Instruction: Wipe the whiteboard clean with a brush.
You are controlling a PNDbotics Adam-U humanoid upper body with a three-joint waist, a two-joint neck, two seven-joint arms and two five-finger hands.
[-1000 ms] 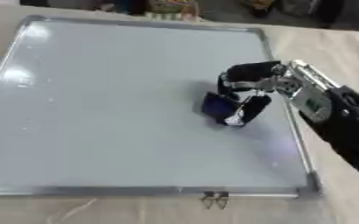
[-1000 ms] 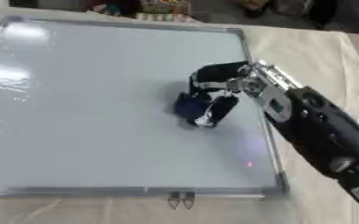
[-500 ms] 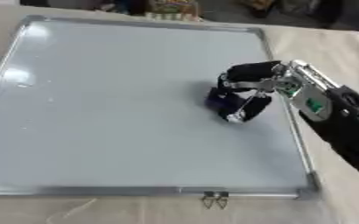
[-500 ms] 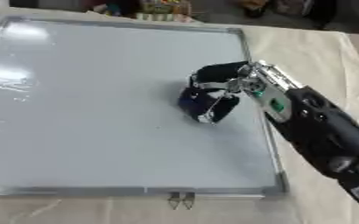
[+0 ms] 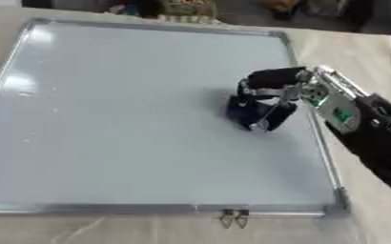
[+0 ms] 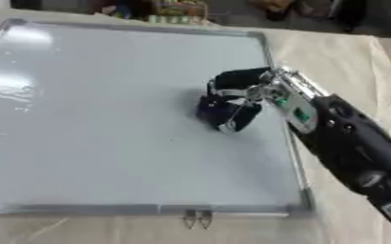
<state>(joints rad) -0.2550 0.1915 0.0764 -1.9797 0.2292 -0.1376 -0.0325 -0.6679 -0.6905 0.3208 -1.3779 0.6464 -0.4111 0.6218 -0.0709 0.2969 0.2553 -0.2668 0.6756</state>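
A large whiteboard [image 5: 107,124] with a silver frame lies flat on the table and fills most of both views; its surface looks blank. My right hand [image 5: 270,95] comes in from the right and its fingers are curled round a dark blue brush [image 5: 247,112], which is pressed onto the board's right half, a little right of centre. The brush is mostly covered by the fingers. My left hand shows in neither view.
A beige cloth [image 5: 349,52] covers the table around the board. Two small metal clips [image 5: 234,219] hang at the board's near edge. Cluttered small objects [image 5: 182,9] sit beyond the far edge.
My right hand with the brush has slid a little towards the board's far side and slightly right across the board.
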